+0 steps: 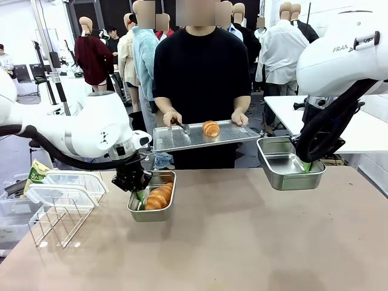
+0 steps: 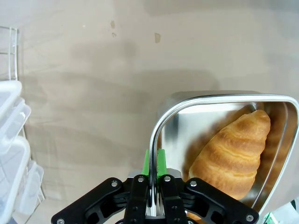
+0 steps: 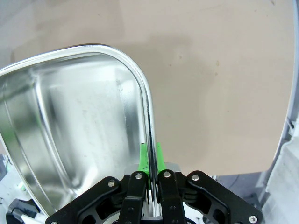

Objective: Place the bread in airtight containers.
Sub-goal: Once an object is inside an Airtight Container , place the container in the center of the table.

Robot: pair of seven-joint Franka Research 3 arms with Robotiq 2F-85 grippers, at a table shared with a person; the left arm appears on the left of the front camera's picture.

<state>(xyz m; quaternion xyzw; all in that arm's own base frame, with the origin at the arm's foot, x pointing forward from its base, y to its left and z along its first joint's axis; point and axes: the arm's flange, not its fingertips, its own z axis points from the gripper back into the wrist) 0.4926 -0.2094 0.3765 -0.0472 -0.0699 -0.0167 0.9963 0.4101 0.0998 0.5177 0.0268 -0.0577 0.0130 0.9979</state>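
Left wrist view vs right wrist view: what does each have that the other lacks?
Left wrist: golden-brown ridged croissant in a small rounded steel tub, translucent white plastic lids at the edge, left gripper shut on the rim. Right wrist: an empty steel tub, right gripper shut on its rim. Both: green pads clamped on steel, tan tabletop.

Both the left tub (image 2: 201, 119) and right tub (image 3: 70, 140) are mirror-shiny steel. The croissant (image 2: 233, 154) crust is ridged and satiny, the tabletop (image 2: 93, 70) is smooth matt, and the lids (image 1: 73, 180) at 9 o'clock are cloudy plastic.
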